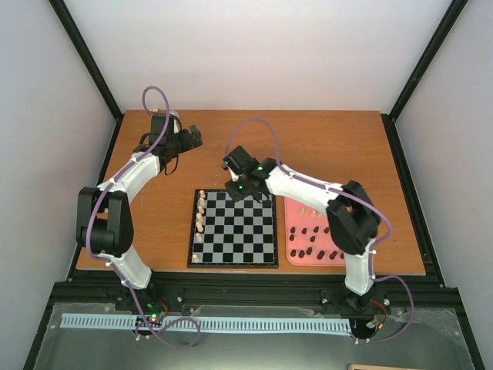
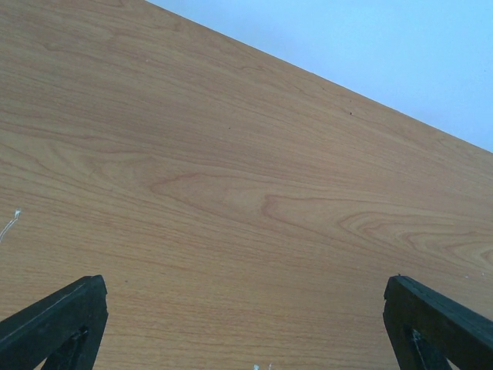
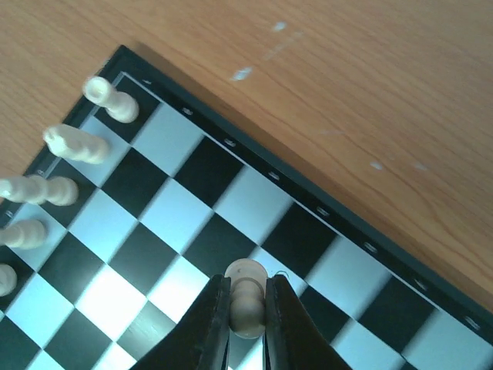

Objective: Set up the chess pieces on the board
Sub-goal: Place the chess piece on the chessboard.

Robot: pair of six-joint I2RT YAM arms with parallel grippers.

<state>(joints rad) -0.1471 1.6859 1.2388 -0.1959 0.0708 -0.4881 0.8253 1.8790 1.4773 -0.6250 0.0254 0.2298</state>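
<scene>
- The wooden table (image 1: 323, 146) is taken up in the middle by the board (image 1: 246, 231), with a pink tray (image 1: 296, 212) laid just beside its right edge.
- The left gripper (image 2: 246, 324) is held over bare wood at the far left, well apart from the board, its fingers (image 2: 54, 324) spread wide and nothing between them.
- The right gripper (image 3: 248, 287) is held over the far edge of the board, its jaws pressed onto a cream pawn (image 3: 246, 276). Whether the pawn touches the square beneath cannot be told.
- A row of cream pieces (image 1: 200, 216) is seen standing along the board's left column.
- Dark pieces (image 1: 312, 239) are scattered in the tray.
</scene>
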